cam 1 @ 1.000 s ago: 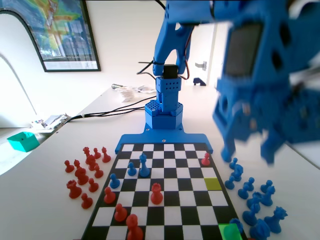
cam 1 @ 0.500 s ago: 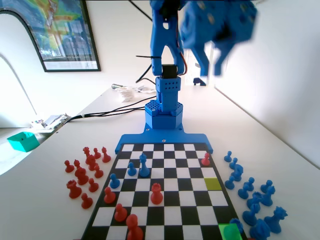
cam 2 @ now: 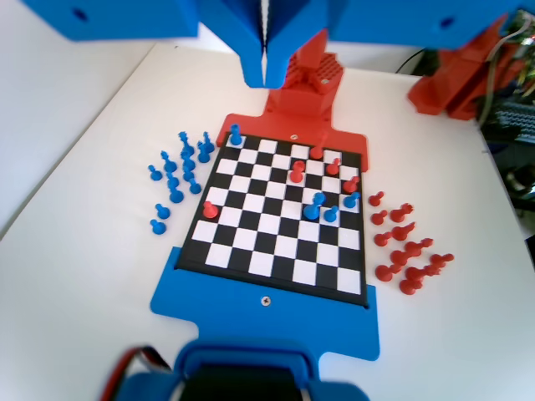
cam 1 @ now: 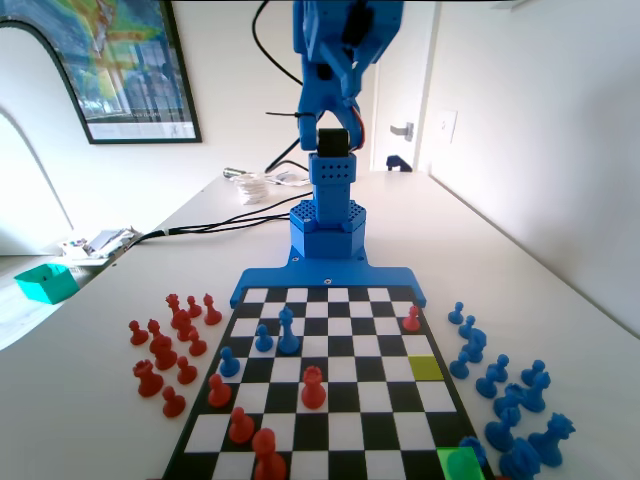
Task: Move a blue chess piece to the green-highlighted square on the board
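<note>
The board (cam 1: 330,400) lies in front of the blue arm (cam 1: 335,60), which is raised high over its base. The green-highlighted square (cam 1: 452,468) is the near right corner in the fixed view. A blue pawn (cam 1: 474,449) shows at that square's far right edge. The wrist view has this pawn (cam 2: 236,134) on the board's (cam 2: 251,259) far left corner square. My gripper (cam 2: 264,79) hangs high above the board's far end, jaws shut together with nothing between them. Two more blue pawns (cam 1: 229,362) and a taller blue piece (cam 1: 288,330) stand on the left of the board.
Several red pawns (cam 1: 313,387) stand on the board. A duller yellow-green square (cam 1: 426,367) lies on the right column. Spare red pieces (cam 1: 165,350) cluster left of the board and spare blue pieces (cam 1: 500,400) right of it. A teal box (cam 1: 45,282) sits far left.
The arm has swung from the near right of the fixed view up and back over its base, with the gripper still in that picture. No piece has moved.
</note>
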Controlling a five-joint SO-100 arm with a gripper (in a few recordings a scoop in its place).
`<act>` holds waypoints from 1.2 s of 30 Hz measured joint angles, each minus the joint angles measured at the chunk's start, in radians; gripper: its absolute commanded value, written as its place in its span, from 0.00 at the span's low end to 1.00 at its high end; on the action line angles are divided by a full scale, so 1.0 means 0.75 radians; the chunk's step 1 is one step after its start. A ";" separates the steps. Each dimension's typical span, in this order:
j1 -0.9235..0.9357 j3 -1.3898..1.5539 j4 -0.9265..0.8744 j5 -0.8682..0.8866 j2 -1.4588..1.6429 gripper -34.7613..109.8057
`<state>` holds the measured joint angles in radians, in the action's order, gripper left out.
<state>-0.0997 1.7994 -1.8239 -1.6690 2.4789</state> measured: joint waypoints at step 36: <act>0.135 0.515 0.313 -0.106 0.726 0.25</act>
<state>0.0015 2.1859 -1.5892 -1.7487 3.0235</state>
